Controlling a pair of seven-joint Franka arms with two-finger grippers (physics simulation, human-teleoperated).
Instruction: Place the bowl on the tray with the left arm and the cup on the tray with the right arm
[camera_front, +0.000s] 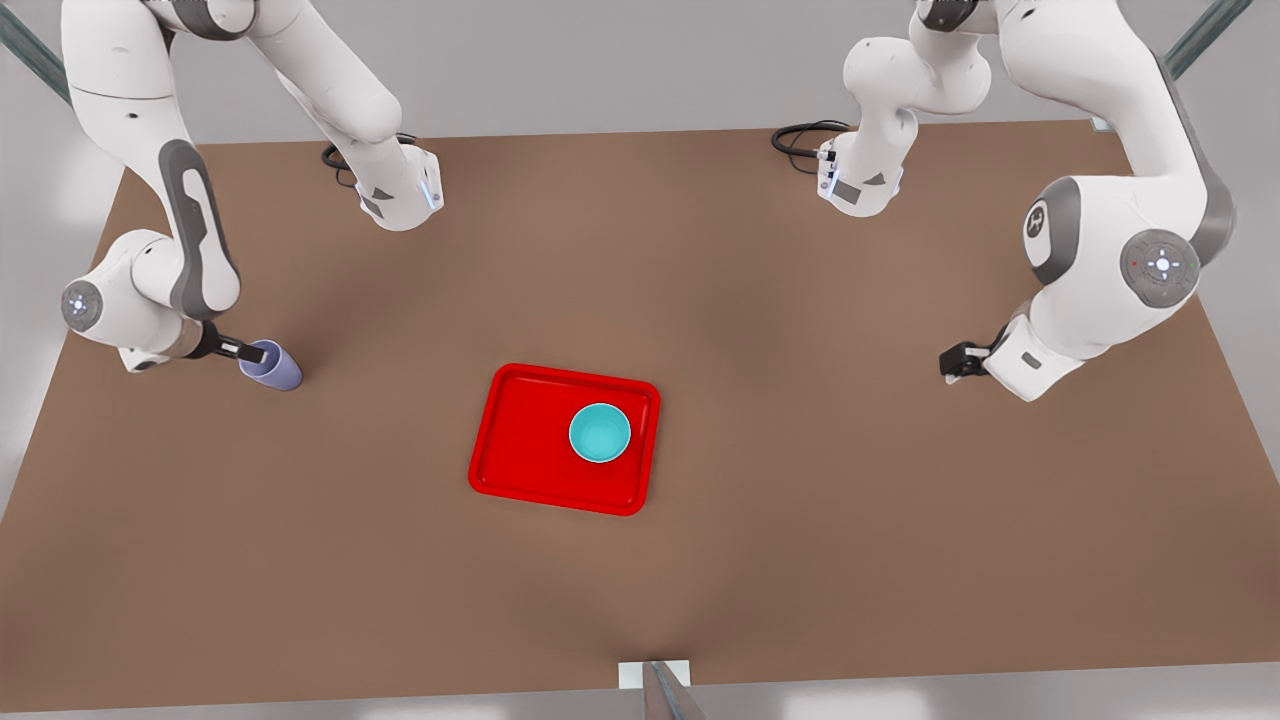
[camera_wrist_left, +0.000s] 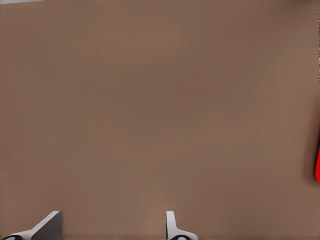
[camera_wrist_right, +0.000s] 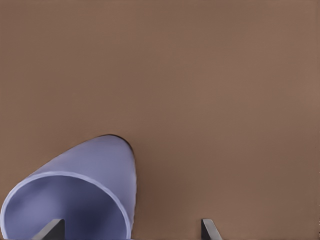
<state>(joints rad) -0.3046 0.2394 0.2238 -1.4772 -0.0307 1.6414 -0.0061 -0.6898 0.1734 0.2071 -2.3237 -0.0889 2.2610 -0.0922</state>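
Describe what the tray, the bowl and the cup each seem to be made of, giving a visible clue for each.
The tray looks like glossy red plastic: uniform colour, rounded moulded rim. The bowl, standing on it, looks like smooth teal plastic or glazed ceramic; its plain, even surface leaves that open. The cup looks like matte lavender plastic, thin-walled with a soft sheen.

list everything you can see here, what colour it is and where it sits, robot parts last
tray: one, bright red, middle of the brown table.
bowl: one, teal, on the tray, toward the front view's right.
cup: one, lavender, off the tray at the front view's left, tilted.
cables: two, black, coiled at the far table edge.
right tool: one, dark fingers, open, one finger inside the cup's rim, one outside.
left tool: one, dark, open, empty, over bare table at the front view's right.
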